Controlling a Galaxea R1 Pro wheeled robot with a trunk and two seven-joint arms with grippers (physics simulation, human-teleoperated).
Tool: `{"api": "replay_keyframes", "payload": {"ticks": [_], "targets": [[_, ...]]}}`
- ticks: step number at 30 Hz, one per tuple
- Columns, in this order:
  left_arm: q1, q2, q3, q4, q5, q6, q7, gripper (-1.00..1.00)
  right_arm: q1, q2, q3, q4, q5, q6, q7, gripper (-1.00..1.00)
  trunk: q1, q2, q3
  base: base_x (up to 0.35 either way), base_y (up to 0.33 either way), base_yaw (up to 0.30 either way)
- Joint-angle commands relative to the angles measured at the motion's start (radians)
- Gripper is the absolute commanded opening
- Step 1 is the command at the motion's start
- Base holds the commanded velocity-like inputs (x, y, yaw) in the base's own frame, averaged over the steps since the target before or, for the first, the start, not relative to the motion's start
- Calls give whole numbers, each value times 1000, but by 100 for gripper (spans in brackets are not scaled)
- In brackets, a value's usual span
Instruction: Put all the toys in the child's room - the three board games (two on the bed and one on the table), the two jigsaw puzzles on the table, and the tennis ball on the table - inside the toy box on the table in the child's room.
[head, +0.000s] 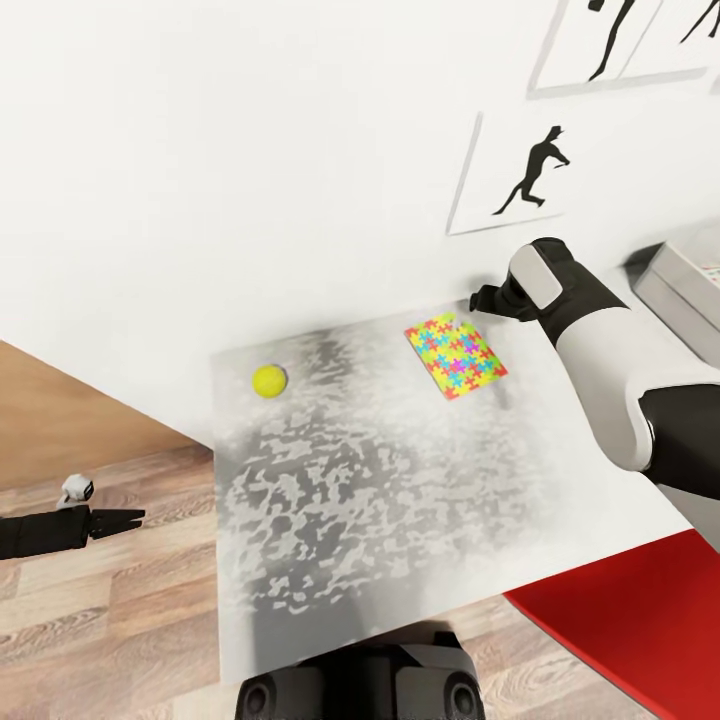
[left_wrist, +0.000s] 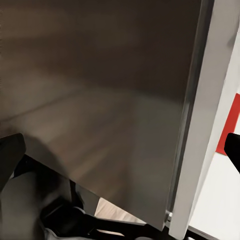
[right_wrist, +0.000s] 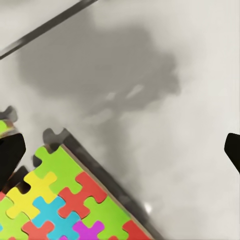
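One jigsaw puzzle (head: 456, 355) lies flat on the pale table (head: 380, 500), near its far edge by the wall. The tennis ball (head: 269, 380) rests near the table's far left corner. My right gripper (head: 483, 300) hovers just beyond the puzzle's far right corner. In the right wrist view the puzzle (right_wrist: 60, 205) sits below the right gripper (right_wrist: 120, 150), which is open and holds nothing. The grey toy box (head: 690, 285) shows partly at the right edge. My left gripper (head: 120, 519) hangs low beside the table's left side, open and empty.
A red chair (head: 640, 620) stands at the table's near right corner. Black silhouette pictures (head: 520, 175) hang on the white wall behind. Wood-plank floor (head: 100, 620) lies to the left. The left wrist view faces a dark panel (left_wrist: 100, 100) beside a white table edge (left_wrist: 205, 125).
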Motion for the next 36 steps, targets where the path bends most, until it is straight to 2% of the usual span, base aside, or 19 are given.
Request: {"api": "replay_keyframes", "payload": {"ticks": [1,36], "targets": [[-1,1,-8,0,7,11,-3,100,-1,-1,7,-1,-11,3,-7,100,1,-2,-3,0,0,0],[-1,1,-8,0,8,11,-3,100,-27,6,2,-6,-12,4,-7,100,1,-2,-52,0,0,0]]}}
